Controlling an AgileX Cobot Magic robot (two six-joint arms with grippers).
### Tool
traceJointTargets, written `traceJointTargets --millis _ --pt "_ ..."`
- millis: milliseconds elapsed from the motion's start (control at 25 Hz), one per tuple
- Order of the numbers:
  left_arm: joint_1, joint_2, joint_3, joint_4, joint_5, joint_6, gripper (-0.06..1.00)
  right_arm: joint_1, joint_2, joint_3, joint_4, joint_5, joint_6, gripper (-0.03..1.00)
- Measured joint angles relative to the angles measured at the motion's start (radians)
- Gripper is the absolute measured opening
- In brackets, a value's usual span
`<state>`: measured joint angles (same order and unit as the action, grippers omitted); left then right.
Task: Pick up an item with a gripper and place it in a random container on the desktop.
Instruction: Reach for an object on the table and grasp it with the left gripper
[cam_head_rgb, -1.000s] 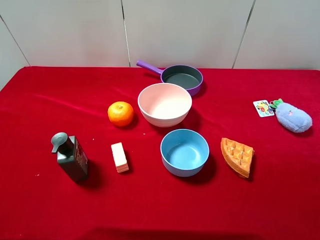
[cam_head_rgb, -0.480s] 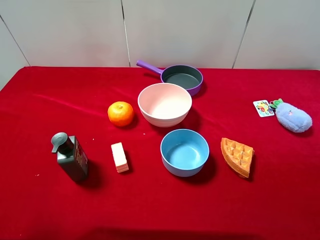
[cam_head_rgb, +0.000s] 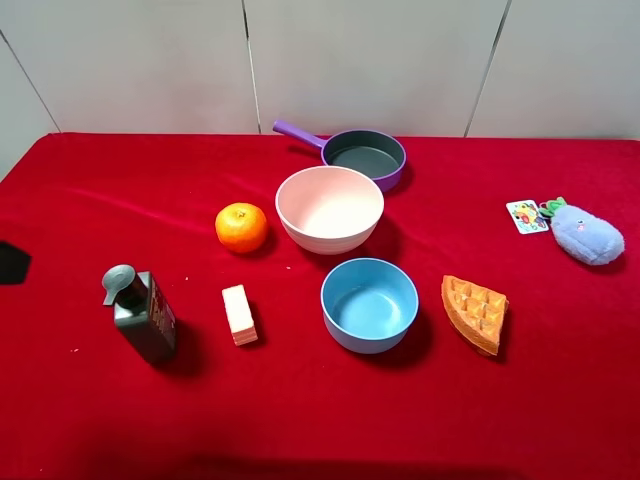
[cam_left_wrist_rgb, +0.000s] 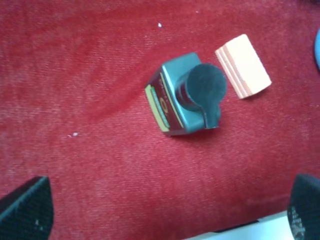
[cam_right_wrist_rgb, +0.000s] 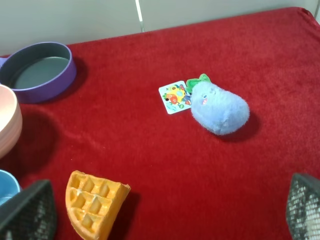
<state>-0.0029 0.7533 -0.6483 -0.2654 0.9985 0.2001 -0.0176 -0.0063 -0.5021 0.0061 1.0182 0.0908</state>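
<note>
The dark grey pump bottle (cam_head_rgb: 143, 312) stands upright on the red desktop (cam_head_rgb: 300, 420) at the front left. From above in the left wrist view, the bottle (cam_left_wrist_rgb: 185, 95) lies ahead of my open, empty left gripper (cam_left_wrist_rgb: 165, 215). A dark tip of the left gripper (cam_head_rgb: 10, 262) shows at the left edge of the exterior view, apart from the bottle. The pale pink ribbed bowl (cam_head_rgb: 329, 207) sits at the centre back. My right gripper (cam_right_wrist_rgb: 165, 215) is open and empty above the right side; it is out of the exterior view.
A cream block (cam_head_rgb: 238, 314) lies right of the bottle. An orange (cam_head_rgb: 241, 227), a blue bowl (cam_head_rgb: 369, 304), a purple pan (cam_head_rgb: 362, 154), a waffle wedge (cam_head_rgb: 475, 312) and a blue plush toy (cam_head_rgb: 586, 234) with a tag are spread over the cloth.
A dark part of the left gripper has come into the exterior view at the left edge. The objects have not moved.
</note>
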Motion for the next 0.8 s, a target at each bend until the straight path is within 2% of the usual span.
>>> traceJointTargets --millis 520,640,800 --pt "-0.006 0.023 0.0 -0.009 0.002 -0.047 0.91 0.0 0.0 0.0 0.002 0.0 0.0 0.69" --pt "-0.048 0.07 -0.013 0.015 0.015 -0.087 0.9 0.0 0.0 0.0 0.002 0.0 0.0 0.69" --pt "-0.141 0.166 -0.048 0.084 0.02 -0.169 0.9 0.0 0.0 0.0 0.003 0.0 0.0 0.69"
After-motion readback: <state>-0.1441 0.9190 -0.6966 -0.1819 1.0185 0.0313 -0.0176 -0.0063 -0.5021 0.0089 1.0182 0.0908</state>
